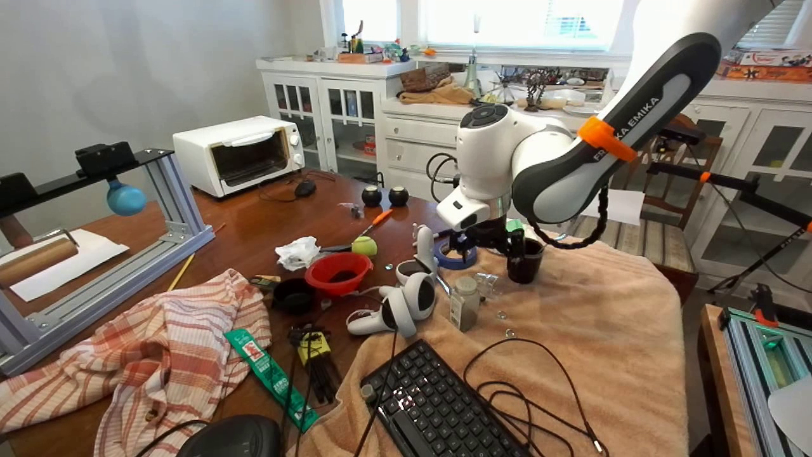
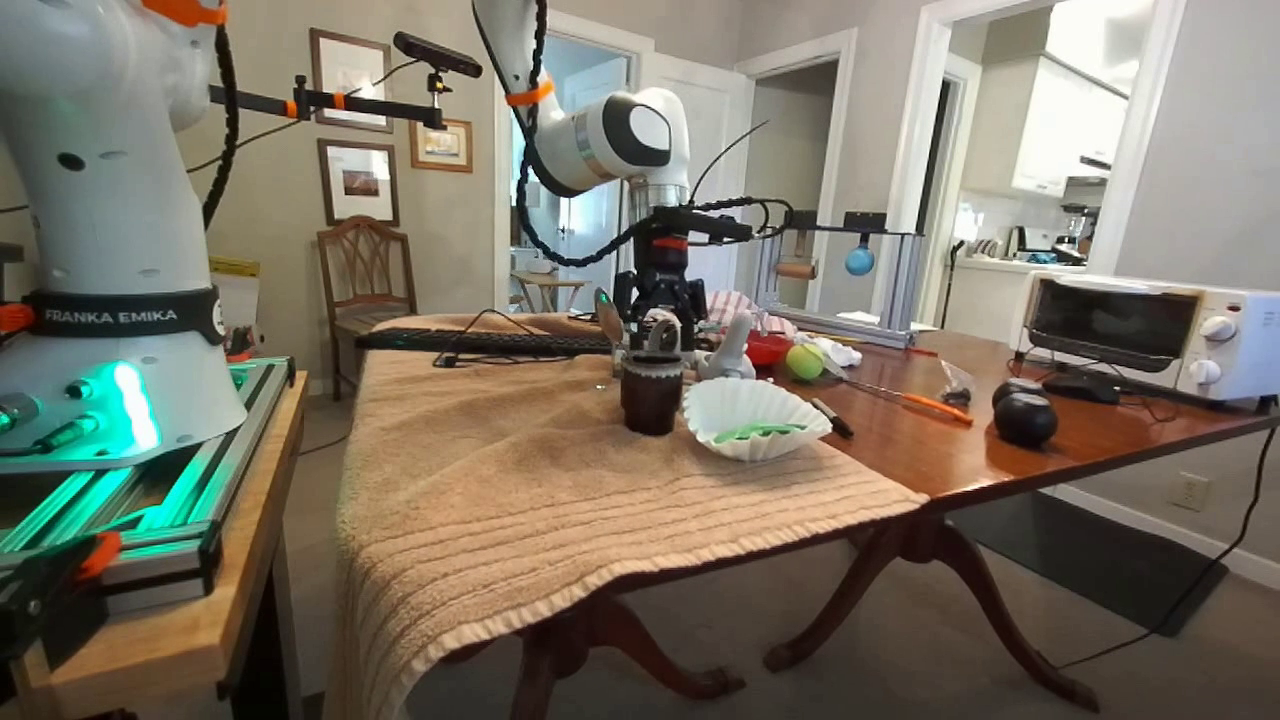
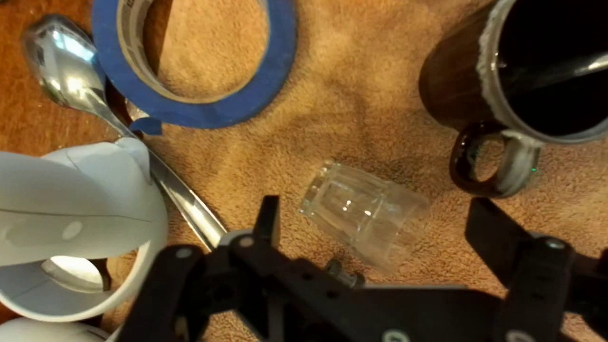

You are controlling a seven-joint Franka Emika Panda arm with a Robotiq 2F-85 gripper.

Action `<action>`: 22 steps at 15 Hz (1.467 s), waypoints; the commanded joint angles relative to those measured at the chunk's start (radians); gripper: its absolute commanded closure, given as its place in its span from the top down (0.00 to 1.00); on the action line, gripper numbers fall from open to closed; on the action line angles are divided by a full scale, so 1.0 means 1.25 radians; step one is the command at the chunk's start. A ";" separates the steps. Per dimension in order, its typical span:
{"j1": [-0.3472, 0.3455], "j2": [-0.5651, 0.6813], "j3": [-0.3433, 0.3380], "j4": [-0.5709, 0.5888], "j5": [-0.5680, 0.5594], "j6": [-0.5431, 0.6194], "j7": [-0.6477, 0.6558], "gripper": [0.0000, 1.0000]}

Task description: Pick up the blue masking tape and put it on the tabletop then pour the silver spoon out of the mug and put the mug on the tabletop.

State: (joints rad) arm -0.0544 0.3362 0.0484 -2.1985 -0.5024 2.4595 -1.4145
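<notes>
Closest to the lens, black fingers point(image 3: 270, 218) of my gripper point(image 3: 377, 228) are standing wide apart above the peach-tan cloth point(image 3: 351, 109), with a clear cup point(image 3: 361, 209) showing between them; I am not making out its contents. Ahead of them, a strip of cloth is lying open between the blue masking tape point(image 3: 204, 111) and the mug point(image 3: 449, 90), while a white controller point(image 3: 76, 190) is sitting near the finger at the wrist view's left. Ahead of that finger, the tape is lying flat, its hole facing up, its rim reaching past the cloth's edge over the wooden tabletop point(image 3: 33, 121). Just beside it, a loose spoon point(image 3: 185, 204) is slanting lengthwise from its bowl toward the same finger. Ahead of the opposite finger, the mug is standing upright, its handle pointing my way, and a silver spoon point(image 3: 586, 66) is leaning inside. Beside the mug, in an exterior view, a fluted paper cup point(image 2: 745, 400) is holding something green point(image 2: 765, 432); past it the cloth is draping over the tabletop's edge.
</notes>
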 commanded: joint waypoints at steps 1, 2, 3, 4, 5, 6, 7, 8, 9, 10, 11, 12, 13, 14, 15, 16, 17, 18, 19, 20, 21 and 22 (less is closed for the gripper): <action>0.027 -0.075 -0.017 -0.073 -0.021 0.014 0.045 1.00; 0.030 -0.091 -0.014 -0.084 -0.010 0.005 0.059 1.00; 0.033 -0.107 -0.014 -0.096 -0.005 -0.003 0.075 1.00; 0.034 -0.118 -0.013 -0.106 -0.002 -0.007 0.086 1.00; 0.037 -0.129 -0.015 -0.118 -0.009 -0.011 0.105 1.00; 0.037 -0.134 -0.017 -0.127 -0.012 -0.012 0.117 1.00; 0.034 -0.133 -0.019 -0.134 -0.011 -0.009 0.125 1.00; 0.033 -0.135 -0.022 -0.144 -0.013 -0.007 0.141 1.00; 0.032 -0.136 -0.028 -0.147 -0.011 -0.019 0.174 1.00; 0.032 -0.134 -0.031 -0.147 -0.012 -0.025 0.192 1.00; 0.028 -0.119 -0.022 -0.128 0.001 -0.009 0.146 1.00; 0.027 -0.118 -0.025 -0.130 0.001 -0.010 0.150 1.00; 0.027 -0.118 -0.025 -0.129 0.001 -0.010 0.149 1.00; 0.027 -0.118 -0.025 -0.128 0.001 -0.010 0.149 1.00; 0.028 -0.113 -0.026 -0.124 -0.009 -0.011 0.143 1.00; 0.026 -0.111 -0.027 -0.125 -0.010 -0.017 0.131 1.00; 0.022 -0.111 -0.029 -0.129 -0.008 -0.014 0.120 1.00; 0.023 -0.111 -0.033 -0.131 -0.018 -0.013 0.121 1.00; 0.020 -0.110 -0.036 -0.132 -0.019 -0.008 0.114 1.00; 0.017 -0.105 -0.040 -0.132 -0.019 -0.002 0.109 1.00; 0.017 -0.104 -0.045 -0.133 -0.023 -0.001 0.115 1.00; 0.014 -0.105 -0.048 -0.138 -0.018 0.007 0.120 1.00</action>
State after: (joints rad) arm -0.0288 0.1989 0.0030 -2.3598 -0.5060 2.4489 -1.2632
